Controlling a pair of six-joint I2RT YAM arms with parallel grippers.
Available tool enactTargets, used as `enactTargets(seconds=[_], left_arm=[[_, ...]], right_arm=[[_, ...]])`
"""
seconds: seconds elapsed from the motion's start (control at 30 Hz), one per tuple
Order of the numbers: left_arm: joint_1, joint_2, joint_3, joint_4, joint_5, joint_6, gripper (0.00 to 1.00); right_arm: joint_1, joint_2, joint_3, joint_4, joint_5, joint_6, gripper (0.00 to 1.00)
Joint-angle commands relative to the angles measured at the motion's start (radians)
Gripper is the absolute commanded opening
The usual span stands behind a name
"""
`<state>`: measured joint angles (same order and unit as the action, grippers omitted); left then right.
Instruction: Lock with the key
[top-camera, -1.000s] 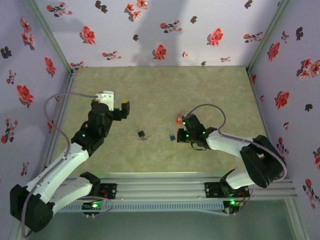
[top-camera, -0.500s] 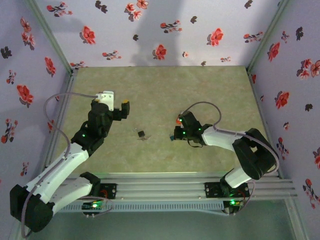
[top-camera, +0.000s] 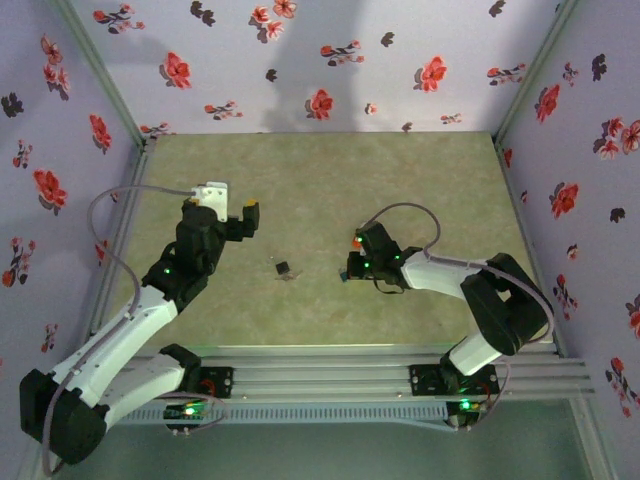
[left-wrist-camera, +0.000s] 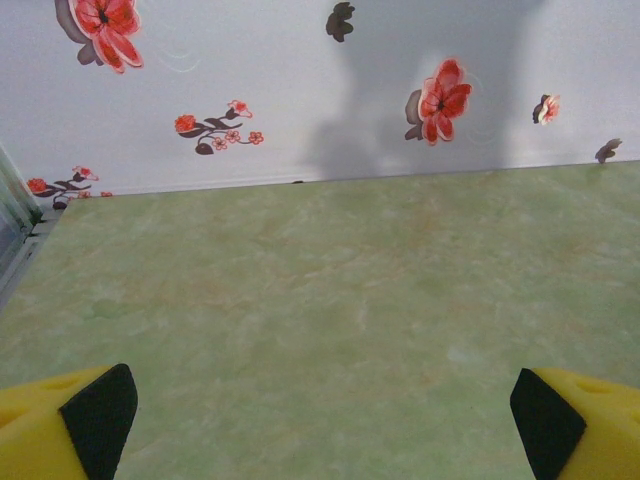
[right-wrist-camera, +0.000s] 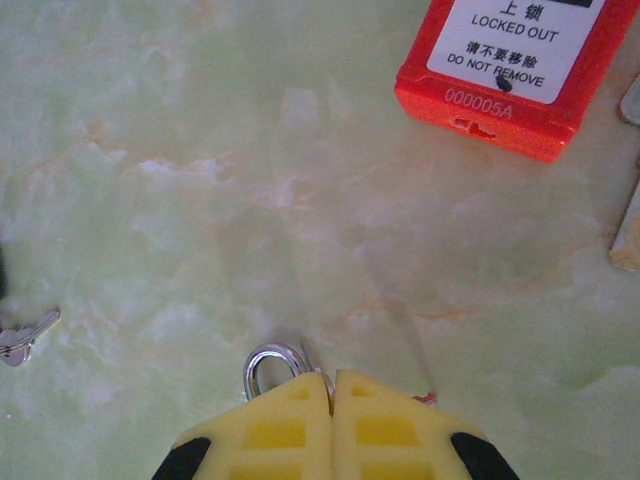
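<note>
1. Padlock, a red plastic block with a white "LOCKED OUT" label (right-wrist-camera: 505, 70), lies flat on the green marbled tabletop (right-wrist-camera: 150, 150). It sits toward the upper right of the right wrist view, apart from my fingertips. From above it shows just beside my right wrist (top-camera: 356, 241).
2. A small silver metal key (right-wrist-camera: 25, 335) (top-camera: 284, 268) lies flat at the far left of that same view, well apart from the padlock. From above it sits between my two arms, and nothing touches it.
3. My right gripper (right-wrist-camera: 332, 378) has its yellow fingers pressed together. A thin silver metal ring (right-wrist-camera: 265, 365) pokes out at their tips. I cannot tell whether it is pinched or merely lies beneath them.
4. My left gripper (left-wrist-camera: 322, 420) is spread wide and holds nothing. It hovers over bare tabletop, well away from both padlock and key.
5. Change over the last second: my right forearm has swung inward and the wrist has edged toward the table's middle, so it now covers part of the padlock from above. My left arm and the key have not moved.
6. Reading: I judge this a repositioning step and the locking not yet begun. Nothing steadies the padlock, so it may slide when pushed.
</note>
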<state>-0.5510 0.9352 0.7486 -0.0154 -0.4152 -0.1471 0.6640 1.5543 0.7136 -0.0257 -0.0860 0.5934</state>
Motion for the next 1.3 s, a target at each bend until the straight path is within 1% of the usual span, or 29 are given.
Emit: enactTargets(seconds=[0.0,0.33,0.6,0.77,0.83,0.97,1.03,1.1,1.2,1.27], left_arm=[[0.006,-0.021,-0.013,0.011,0.000,0.003,1.00],[0.006,-0.021,-0.015,0.011,0.001,0.004,1.00],[0.005,-0.021,-0.015,0.011,0.003,0.005,1.00],[0.005,-0.022,-0.015,0.011,0.003,0.005,1.00],[0.005,-0.022,-0.015,0.011,0.002,0.005,1.00],[0.005,-0.022,-0.015,0.012,0.003,0.005,1.00],[0.005,-0.022,-0.015,0.011,0.001,0.004,1.00],[0.005,-0.022,-0.014,0.011,0.001,0.005,1.00],[0.005,-0.023,-0.012,0.009,-0.004,0.004,1.00],[0.005,-0.024,-0.012,0.008,-0.007,0.004,1.00]], right_arm=[[0.002,0.005,0.000,0.006,0.009,-0.006,0.05],[0.000,-0.001,-0.009,0.008,0.008,-0.004,0.13],[0.000,-0.011,-0.012,0.006,0.005,-0.004,0.14],[0.000,-0.052,-0.018,-0.009,0.013,-0.003,0.16],[0.000,-0.077,-0.018,-0.020,0.010,-0.004,0.24],[0.002,-0.140,-0.018,-0.044,0.012,-0.012,0.47],[0.006,-0.161,-0.013,-0.062,0.013,-0.018,0.54],[0.015,-0.189,-0.009,-0.086,0.038,-0.018,0.65],[0.033,-0.226,-0.011,-0.083,0.043,-0.023,0.78],[0.068,-0.240,0.007,-0.104,0.066,-0.027,0.86]])
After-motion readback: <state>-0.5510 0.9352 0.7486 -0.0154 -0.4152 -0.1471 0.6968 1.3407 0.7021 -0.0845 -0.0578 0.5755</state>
